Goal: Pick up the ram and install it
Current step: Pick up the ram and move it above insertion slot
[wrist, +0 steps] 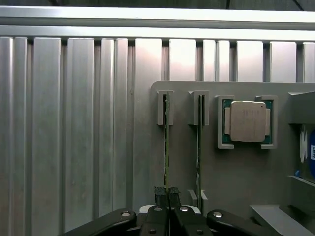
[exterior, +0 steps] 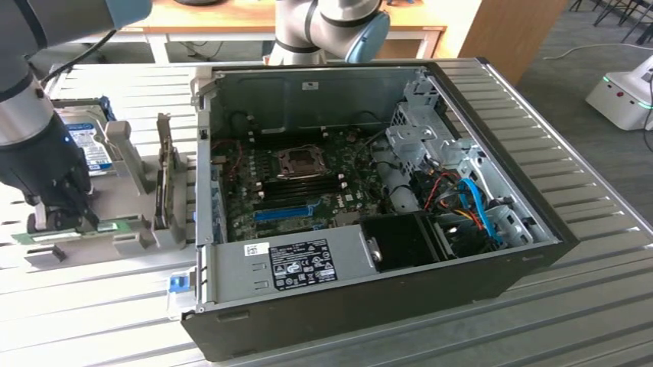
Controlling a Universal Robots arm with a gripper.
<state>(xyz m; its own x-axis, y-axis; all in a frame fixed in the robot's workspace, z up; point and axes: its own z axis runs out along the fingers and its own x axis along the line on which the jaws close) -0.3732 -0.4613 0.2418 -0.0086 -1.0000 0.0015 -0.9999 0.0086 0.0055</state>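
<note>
Clerk: Ribbed metal table [wrist: 64,123] is carrying item one, a grey holder tray [wrist: 231,172], which is lying under the gripper [wrist: 167,195].

Checker: Fingers [wrist: 159,195]?

Clerk: Clenched. The two pads are pinching the thin upper edge of the ram [wrist: 167,142]. It is standing on edge in the tray's brackets and running straight away from the fingers.

Checker: Item beside it?

Clerk: A second green memory stick [wrist: 199,142] is standing parallel, just beside the fingers, untouched. A processor chip [wrist: 247,121] is sitting in a square frame further out on that same side. A blue-labelled hard drive [wrist: 311,152] is showing beyond it.

Checker: Larger stock?

Clerk: An open computer case [exterior: 408,290] is lying on its side, well apart from the fingers, with its motherboard [exterior: 306,183] facing up.
</note>
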